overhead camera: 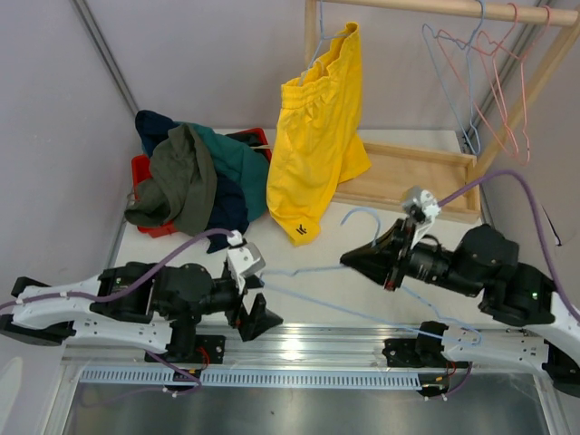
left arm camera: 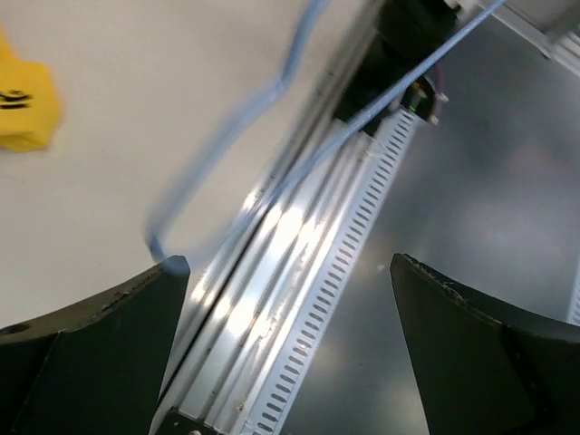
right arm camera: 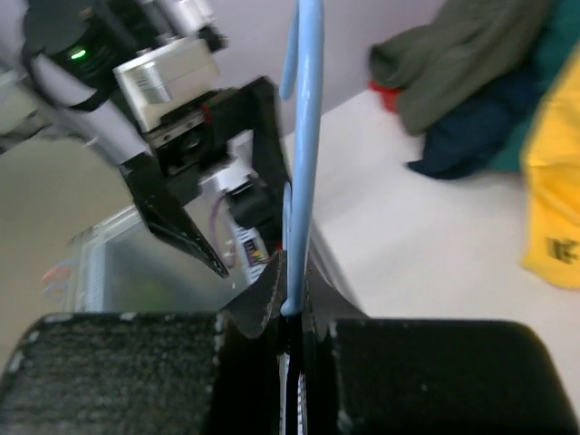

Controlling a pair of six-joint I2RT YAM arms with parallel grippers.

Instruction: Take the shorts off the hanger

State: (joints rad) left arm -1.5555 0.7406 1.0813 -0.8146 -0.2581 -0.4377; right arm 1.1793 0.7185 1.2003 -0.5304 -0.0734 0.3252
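Bright yellow shorts (overhead camera: 317, 136) hang by the waist from a pale hanger on the wooden rail (overhead camera: 435, 7), their hem resting on the table. Olive-grey, navy and teal shorts (overhead camera: 195, 177) lie heaped at the back left. A bare light-blue wire hanger (overhead camera: 362, 212) is held up over the table's front. My right gripper (overhead camera: 346, 260) is shut on the hanger's wire (right arm camera: 304, 136), which runs up from between the jaws (right arm camera: 292, 304). My left gripper (overhead camera: 256, 319) hangs open over the front rail with nothing in it (left arm camera: 290, 265); the blurred hanger (left arm camera: 236, 136) passes just beyond its left fingertip.
A red basket (overhead camera: 143, 168) sits under the heap. Several bare wire hangers (overhead camera: 489, 82) hang at the rail's right end, above the rack's wooden base (overhead camera: 408, 172). An aluminium mounting rail (overhead camera: 299, 340) runs along the near edge.
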